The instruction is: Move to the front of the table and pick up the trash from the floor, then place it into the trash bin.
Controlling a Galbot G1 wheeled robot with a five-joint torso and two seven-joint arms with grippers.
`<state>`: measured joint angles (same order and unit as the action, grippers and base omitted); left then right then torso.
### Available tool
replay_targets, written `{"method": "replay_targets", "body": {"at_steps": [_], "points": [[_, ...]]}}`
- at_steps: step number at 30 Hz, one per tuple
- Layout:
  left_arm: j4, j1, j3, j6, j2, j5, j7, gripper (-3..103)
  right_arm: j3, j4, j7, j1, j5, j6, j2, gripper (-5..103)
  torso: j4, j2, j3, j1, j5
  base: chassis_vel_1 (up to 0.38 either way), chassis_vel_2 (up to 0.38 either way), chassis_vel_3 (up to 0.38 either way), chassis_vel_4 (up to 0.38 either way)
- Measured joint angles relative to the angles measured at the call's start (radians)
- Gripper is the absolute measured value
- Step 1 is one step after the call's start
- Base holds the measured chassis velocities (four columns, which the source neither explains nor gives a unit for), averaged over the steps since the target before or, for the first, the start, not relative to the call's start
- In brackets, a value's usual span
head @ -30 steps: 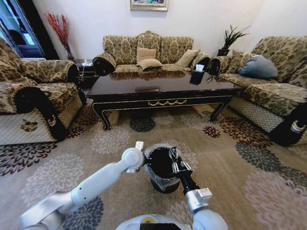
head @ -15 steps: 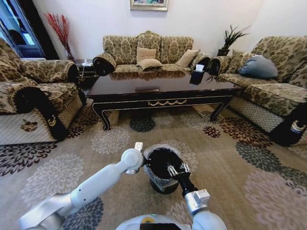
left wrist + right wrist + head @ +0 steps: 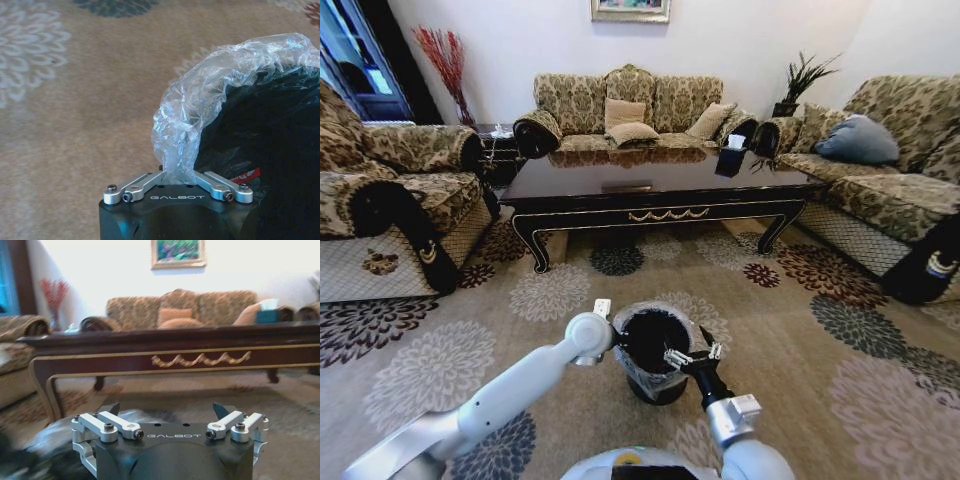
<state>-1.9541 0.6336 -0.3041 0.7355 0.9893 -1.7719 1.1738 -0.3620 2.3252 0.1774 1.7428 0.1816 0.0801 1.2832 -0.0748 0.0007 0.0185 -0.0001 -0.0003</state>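
Observation:
The trash bin stands on the carpet just in front of me, black with a crinkled clear liner over its rim. My left gripper is at the bin's left rim, shut on a bunch of that liner. Over the bin's near right rim my right gripper stands open with nothing between its spread fingers. A small red-and-white bit of trash lies down in the bin's dark inside. The dark glossy table stands beyond the bin, its gold ornament facing me.
Patterned sofas stand at the left, behind the table and at the right. A teal tissue box sits on the table. Flowered carpet lies open around the bin.
My right gripper has stayed over the bin and spread its fingers open. The left arm and the bin have shifted slightly left.

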Motion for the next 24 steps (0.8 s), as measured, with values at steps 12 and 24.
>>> {"method": "replay_targets", "body": {"at_steps": [12, 24], "points": [[-0.037, 0.182, 0.272, 0.000, -0.121, 0.004, -0.055, 0, -0.198, -0.141, 0.029, -0.168, 0.268, 0.020, -0.179, 100, 0.0003, 0.000, 0.000, 0.000, 0.0005, 0.000, 0.000, 0.000, 0.000], [-0.055, 0.404, 0.502, 0.000, -0.217, 0.114, -0.174, 0, -0.155, -0.335, -0.113, -0.226, 0.232, -0.049, -0.350, 100, 0.0001, 0.000, 0.000, 0.000, 0.0003, 0.000, 0.000, 0.000, 0.000]]}}
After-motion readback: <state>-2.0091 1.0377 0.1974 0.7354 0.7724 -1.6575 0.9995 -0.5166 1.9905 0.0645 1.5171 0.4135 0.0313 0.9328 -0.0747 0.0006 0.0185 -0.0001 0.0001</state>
